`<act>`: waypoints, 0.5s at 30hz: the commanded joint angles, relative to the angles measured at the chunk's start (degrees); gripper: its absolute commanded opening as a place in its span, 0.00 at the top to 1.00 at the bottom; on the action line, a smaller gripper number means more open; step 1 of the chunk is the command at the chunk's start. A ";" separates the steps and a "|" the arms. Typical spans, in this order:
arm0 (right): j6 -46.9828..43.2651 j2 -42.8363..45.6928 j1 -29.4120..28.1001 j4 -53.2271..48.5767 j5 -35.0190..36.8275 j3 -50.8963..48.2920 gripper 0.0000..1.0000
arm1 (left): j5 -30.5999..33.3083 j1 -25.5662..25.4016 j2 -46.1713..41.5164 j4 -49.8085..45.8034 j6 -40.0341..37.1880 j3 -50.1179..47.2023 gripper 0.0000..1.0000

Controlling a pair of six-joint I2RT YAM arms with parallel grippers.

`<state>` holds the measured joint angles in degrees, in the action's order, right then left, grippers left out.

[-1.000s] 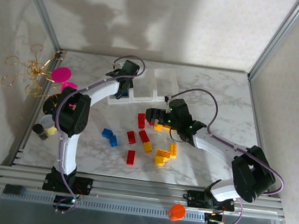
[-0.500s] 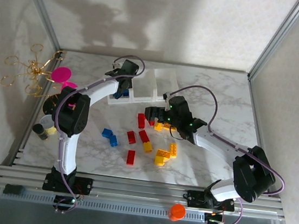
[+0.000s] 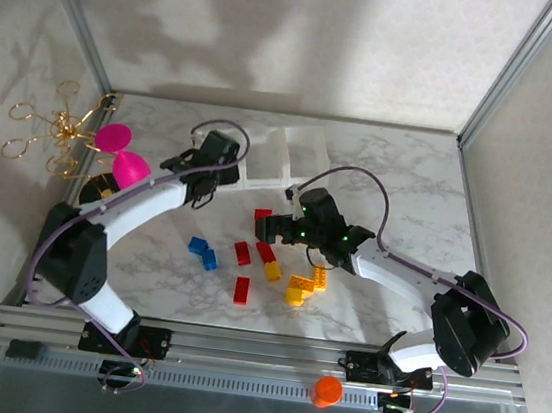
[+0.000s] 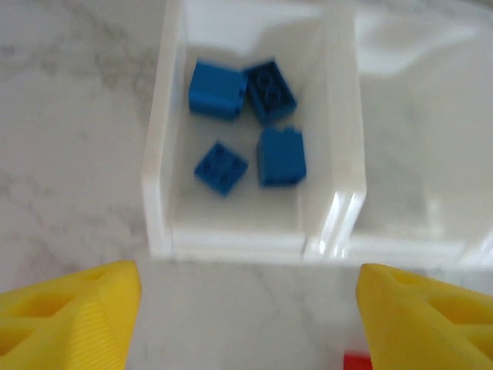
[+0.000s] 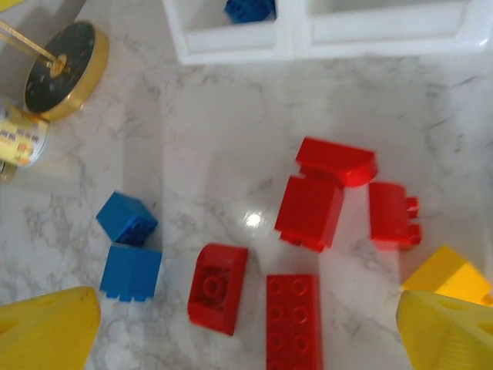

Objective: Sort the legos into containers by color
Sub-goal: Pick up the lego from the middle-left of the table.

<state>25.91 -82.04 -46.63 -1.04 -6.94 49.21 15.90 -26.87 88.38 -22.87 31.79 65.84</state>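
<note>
Red brick (image 4: pixel 356 361), seemingly, cut off by the frame edge.

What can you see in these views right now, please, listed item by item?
table: one, white marble, under everything.
tray: one, white translucent, three compartments, far side of the table.
blue bricks in tray: four, blue, left-end compartment.
blue bricks on table: two, blue, side by side, left of the red ones.
red bricks: five, red, loose mid-table.
yellow bricks: several, yellow, right of the red ones.
magenta discs: two, magenta, far left.
wire rings: a tangle, gold, left edge.
black disc: one, gold-rimmed, left of the bricks.
orange object: one, orange, past the near edge.
left gripper: one, yellow fingers, open, facing the tray.
right gripper: one, yellow fingers, open, above the red bricks.
</note>
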 commanded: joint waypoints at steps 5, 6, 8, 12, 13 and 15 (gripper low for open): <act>2.09 -0.63 -3.47 3.36 -0.89 -3.11 0.01 | -0.85 -3.14 -13.28 -6.84 8.04 -15.66 0.22; 2.04 -1.11 -3.80 3.82 -0.84 -3.31 0.01 | -0.41 -3.28 -14.76 -7.92 9.21 -17.21 0.22; 2.31 -2.18 -4.08 5.32 -1.23 -3.85 0.01 | -0.48 -3.53 -17.97 -8.36 11.25 -20.80 0.21; 3.66 -4.23 -4.18 7.19 -2.37 -3.71 0.01 | -3.94 -3.63 -21.86 -6.69 13.43 -27.12 0.20; 3.92 -4.60 -4.24 7.49 -2.58 -3.64 0.01 | -5.19 -3.62 -21.89 -6.37 13.24 -27.73 0.19; 4.40 -5.29 -4.25 8.38 -2.80 -3.68 0.01 | -9.06 -3.71 -21.93 -4.03 12.69 -29.53 0.18</act>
<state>28.84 -86.21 -50.37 4.54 -8.75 45.98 11.79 -29.98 67.09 -28.40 42.98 38.28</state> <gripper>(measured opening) 0.988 0.815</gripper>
